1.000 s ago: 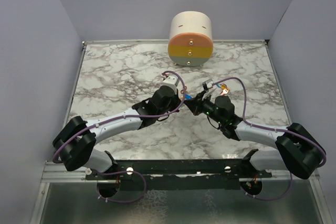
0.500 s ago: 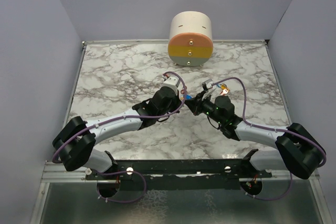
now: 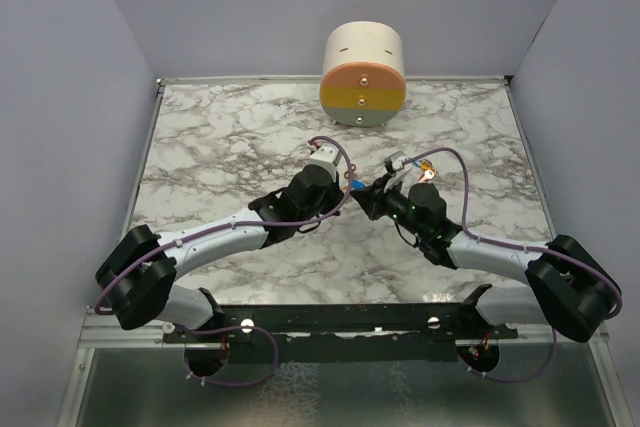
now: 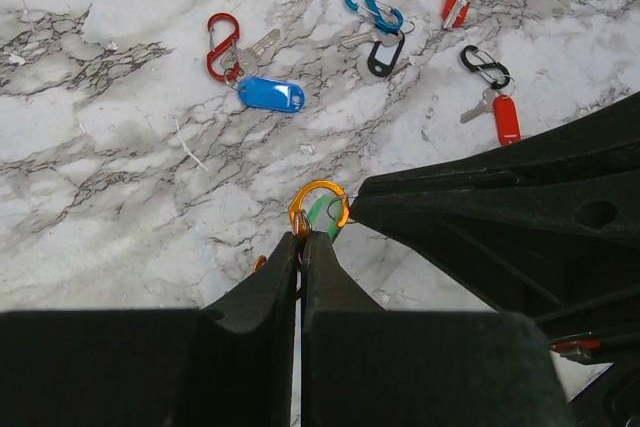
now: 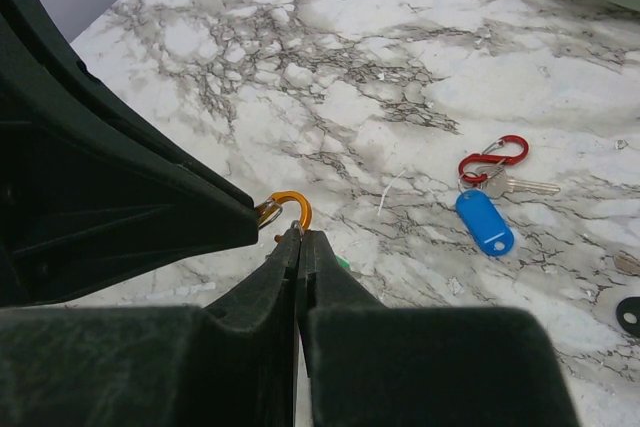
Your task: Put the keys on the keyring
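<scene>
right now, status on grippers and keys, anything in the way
Left gripper and right gripper both shut, pinching the orange clip. Green key at the clip. Other keys lie loose beyond; no obstruction seen.

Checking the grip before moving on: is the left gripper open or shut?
Shut: left gripper fingers pressed together, pinching the orange carabiner rim.

Tabletop (image 4: 120,107) looks like smooth marble with a faint sheen. Orange clip (image 4: 320,209) gleams, shiny coloured metal. Blue tag (image 4: 271,94) is glossy plastic. Red key (image 4: 503,117) has a plastic head and bare metal blade. Left gripper (image 4: 300,242) is matt black plastic.
</scene>
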Robot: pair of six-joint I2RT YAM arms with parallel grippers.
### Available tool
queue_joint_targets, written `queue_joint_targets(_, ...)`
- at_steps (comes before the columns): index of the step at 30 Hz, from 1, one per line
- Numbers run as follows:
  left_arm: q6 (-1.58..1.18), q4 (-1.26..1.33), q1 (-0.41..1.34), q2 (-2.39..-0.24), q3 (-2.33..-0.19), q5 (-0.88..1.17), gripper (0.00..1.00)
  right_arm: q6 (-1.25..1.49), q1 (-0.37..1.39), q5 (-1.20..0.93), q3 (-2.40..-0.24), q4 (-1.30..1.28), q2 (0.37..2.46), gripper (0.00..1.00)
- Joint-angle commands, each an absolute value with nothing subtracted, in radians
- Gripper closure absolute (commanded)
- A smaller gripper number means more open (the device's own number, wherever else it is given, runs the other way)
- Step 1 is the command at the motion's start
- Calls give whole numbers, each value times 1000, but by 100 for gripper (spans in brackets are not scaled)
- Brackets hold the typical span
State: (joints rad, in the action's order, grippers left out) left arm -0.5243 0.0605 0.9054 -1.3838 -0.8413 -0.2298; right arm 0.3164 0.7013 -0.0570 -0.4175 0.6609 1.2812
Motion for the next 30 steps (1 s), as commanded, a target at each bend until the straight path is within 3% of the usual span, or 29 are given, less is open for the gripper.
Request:
queue_joint_targets(1,-517,60,914,-1348,-846,-209,100,282,703,1,-399,683,1259,99)
queue_joint_targets(15,-519,63,913,-1345,-830,-208,100,271,703,15,-388,684,1228,99)
queue_joint_targets(17,-521,62,913,-1344,-829,-212,88,270,704,16,-387,685,1223,99)
queue_joint_targets(21,-530,66,913,-1329,-822,-230,50,270,703,18,-385,683,1217,99)
queue_joint_targets(22,-535,66,913,-1324,-819,-238,46,269,703,18,-385,681,1215,99)
queue_joint_targets(30,-567,51,911,-1232,-765,-361,35,268,703,34,-377,672,1196,99)
